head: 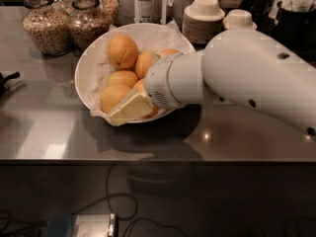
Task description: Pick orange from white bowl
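While the gripper [131, 107] rests on oranges [122, 52], near rim of the white bowl [83, 70], grasp unclear

Steel counter [49, 132] carries white bowl [80, 85], grain jars [47, 26], stacked saucers [202, 27]; jaws over bowl's near rim.

You see a glossy white bowl [81, 83] lined with crinkled white paper [100, 65], and toward its far side the orange [122, 52] shows dimpled yellow-orange peel. At the bowl's near rim your gripper [129, 108] is pale cream, on a plain white arm [247, 73] dotted with small dark holes. Left of the bowl, the jars [47, 26] hold speckled brown grain on the dull grey counter [44, 127].
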Robot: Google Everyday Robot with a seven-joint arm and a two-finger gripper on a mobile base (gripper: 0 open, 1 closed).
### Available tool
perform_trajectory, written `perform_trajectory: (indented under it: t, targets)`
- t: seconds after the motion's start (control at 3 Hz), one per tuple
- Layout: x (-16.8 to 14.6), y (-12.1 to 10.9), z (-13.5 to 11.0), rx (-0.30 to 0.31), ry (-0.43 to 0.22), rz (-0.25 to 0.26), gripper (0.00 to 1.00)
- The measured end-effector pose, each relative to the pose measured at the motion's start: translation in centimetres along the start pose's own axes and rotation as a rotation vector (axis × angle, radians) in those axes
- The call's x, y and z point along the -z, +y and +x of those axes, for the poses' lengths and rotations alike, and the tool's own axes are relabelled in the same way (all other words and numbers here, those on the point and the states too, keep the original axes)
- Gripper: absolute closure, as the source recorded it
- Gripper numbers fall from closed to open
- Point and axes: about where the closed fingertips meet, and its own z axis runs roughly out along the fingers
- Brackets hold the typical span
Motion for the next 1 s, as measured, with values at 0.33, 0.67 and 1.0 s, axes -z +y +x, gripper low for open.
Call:
perform_trajectory:
  t: [0.33, 0.67, 1.0]
  targets:
    - [1.0, 0.6, 1.1, -0.032, -0.006, 0.035, 0.0]
    - [1.0, 0.8, 0.7, -0.032, -0.006, 0.035, 0.0]
    - [1.9, 1.4, 2.5, -0.07, -0.012, 0.076, 0.0]
